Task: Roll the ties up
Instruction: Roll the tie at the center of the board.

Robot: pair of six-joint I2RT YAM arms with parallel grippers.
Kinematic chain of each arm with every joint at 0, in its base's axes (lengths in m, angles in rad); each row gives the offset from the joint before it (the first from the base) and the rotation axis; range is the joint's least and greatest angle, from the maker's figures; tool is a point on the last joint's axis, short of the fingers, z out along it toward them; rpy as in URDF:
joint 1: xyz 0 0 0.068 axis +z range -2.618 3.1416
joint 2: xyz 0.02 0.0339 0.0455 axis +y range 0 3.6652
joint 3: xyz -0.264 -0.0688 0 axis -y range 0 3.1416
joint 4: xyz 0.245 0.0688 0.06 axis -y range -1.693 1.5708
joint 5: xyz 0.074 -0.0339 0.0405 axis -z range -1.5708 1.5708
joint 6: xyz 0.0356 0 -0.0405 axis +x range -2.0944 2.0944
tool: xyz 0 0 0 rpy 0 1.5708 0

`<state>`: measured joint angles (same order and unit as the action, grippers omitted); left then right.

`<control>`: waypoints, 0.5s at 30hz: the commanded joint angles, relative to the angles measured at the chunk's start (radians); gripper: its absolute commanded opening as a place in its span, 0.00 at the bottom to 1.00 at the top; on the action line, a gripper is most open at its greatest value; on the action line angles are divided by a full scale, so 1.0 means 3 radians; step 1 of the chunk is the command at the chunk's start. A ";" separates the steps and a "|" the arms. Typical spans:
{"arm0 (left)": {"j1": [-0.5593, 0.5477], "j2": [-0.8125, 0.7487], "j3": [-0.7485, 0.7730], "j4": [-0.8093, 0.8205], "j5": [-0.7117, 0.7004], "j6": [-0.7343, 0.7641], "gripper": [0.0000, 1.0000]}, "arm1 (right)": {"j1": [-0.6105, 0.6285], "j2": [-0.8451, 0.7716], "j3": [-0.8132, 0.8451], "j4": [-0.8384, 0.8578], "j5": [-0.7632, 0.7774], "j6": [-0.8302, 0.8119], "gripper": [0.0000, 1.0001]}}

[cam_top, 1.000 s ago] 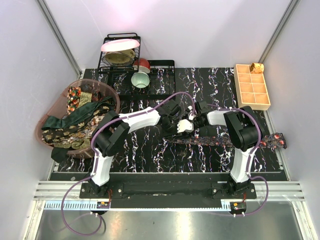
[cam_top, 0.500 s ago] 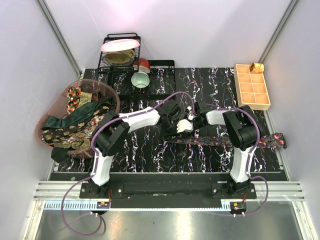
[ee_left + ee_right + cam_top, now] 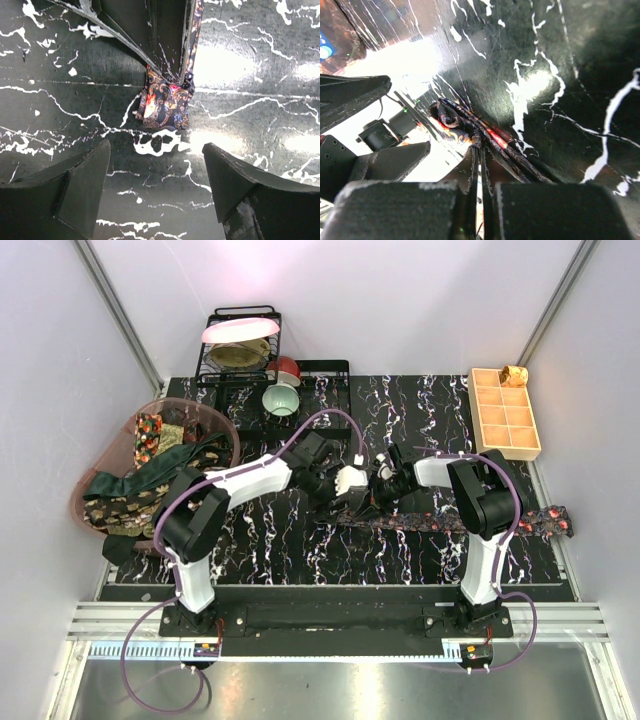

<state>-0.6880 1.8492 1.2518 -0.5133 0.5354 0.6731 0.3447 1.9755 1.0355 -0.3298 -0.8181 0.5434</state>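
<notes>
One tie (image 3: 162, 102) is getting pinched by the right end effector (image 3: 479, 150); left end effector (image 3: 156, 147) is hovering spread just short of it.

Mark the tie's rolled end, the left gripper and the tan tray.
tie (image 3: 164, 106), left wrist view, on its rolled end.
left gripper (image 3: 157, 146), left wrist view, midway between its open fingertips.
tan tray (image 3: 493, 417), top view, on a bare compartment floor.
</notes>
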 commanded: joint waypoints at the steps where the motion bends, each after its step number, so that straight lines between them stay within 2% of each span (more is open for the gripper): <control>1: -0.0008 0.0038 -0.0016 0.0254 0.0138 -0.0071 0.77 | -0.0019 -0.0029 0.0092 -0.0199 0.0359 -0.0231 0.00; 7: -0.0084 0.0156 0.0046 0.0259 0.0067 -0.0020 0.75 | -0.0019 0.0006 0.0117 -0.0307 0.0543 -0.0293 0.00; 15: -0.0238 0.0253 0.0087 0.0315 -0.0220 0.0006 0.73 | -0.0019 0.0083 0.0148 -0.0317 0.0467 -0.0313 0.00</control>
<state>-0.7464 1.9194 1.2499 -0.4713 0.4999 0.6685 0.3447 1.9755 1.0672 -0.4026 -0.7727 0.4923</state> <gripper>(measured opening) 0.728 0.012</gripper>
